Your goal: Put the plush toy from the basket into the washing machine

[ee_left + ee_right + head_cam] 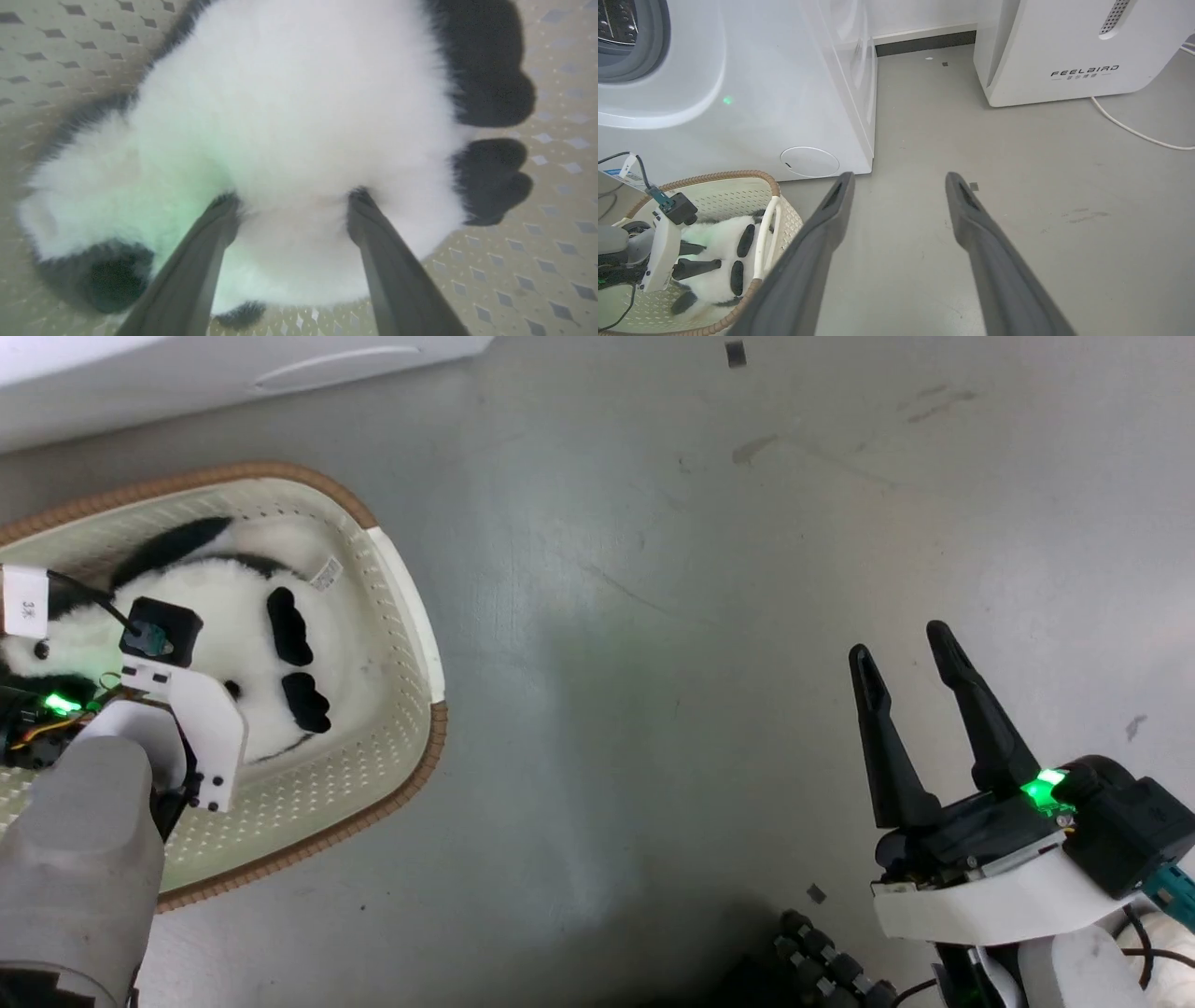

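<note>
The toy (pixel 303 116) is lying on the perforated floor of the basket (pixel 537 280), taking up most of the view. The left gripper (pixel 292 203) is standing spread wide. Its two dark fingers (pixel 196 270) are rising from the bottom edge, and their tips are sinking into white fur that is bulging between them. Two black paws are showing at the right, one above the other. A black patch is sitting at the lower left, and green light is tinting the fur near it.
</note>
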You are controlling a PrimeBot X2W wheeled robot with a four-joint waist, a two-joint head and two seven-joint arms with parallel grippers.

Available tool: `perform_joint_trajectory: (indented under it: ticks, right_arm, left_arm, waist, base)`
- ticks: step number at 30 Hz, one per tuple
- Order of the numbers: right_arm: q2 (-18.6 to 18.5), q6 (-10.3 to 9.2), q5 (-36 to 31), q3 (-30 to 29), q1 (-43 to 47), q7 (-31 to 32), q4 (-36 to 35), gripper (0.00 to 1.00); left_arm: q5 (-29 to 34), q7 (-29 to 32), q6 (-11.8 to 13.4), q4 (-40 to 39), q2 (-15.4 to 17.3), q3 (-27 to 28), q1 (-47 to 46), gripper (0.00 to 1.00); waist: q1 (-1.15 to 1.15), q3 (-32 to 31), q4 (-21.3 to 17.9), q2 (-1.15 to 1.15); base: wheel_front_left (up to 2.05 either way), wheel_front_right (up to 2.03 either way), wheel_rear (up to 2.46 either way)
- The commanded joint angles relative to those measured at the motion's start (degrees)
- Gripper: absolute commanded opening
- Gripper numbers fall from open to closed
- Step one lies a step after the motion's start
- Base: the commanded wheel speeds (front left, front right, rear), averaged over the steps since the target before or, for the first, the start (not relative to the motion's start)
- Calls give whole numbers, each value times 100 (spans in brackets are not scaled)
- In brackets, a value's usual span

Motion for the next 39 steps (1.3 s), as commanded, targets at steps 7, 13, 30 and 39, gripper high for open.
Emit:
perform_joint_trajectory:
  ticks: [7,13,30,39]
  right_arm:
    - [0,-5,57,77,-162,-107,-46,100]
    - [0,-5,-46,22,-166,-107,20,100]
    - [0,-5,-610,-348,147,-107,298,100]
    - [0,-5,-829,-523,486,-107,423,100]
  left_arm:
    - [-513,4,-64,244,-24,-360,-71,0]
    - [-877,-284,-65,114,-60,-458,161,0]
    - [-1759,-1504,-65,-167,-773,-525,1101,0]
    - [-1768,-1638,101,-1286,-964,-157,1899,0]
  waist:
    - [0,221,-80,0]
    - [0,-107,31,0]
    - [0,-1862,716,0]
    - [0,-2752,1112,0]
  base:
    - [0,0,0]
    - [0,0,0]
    - [0,0,0]
    - [0,0,0]
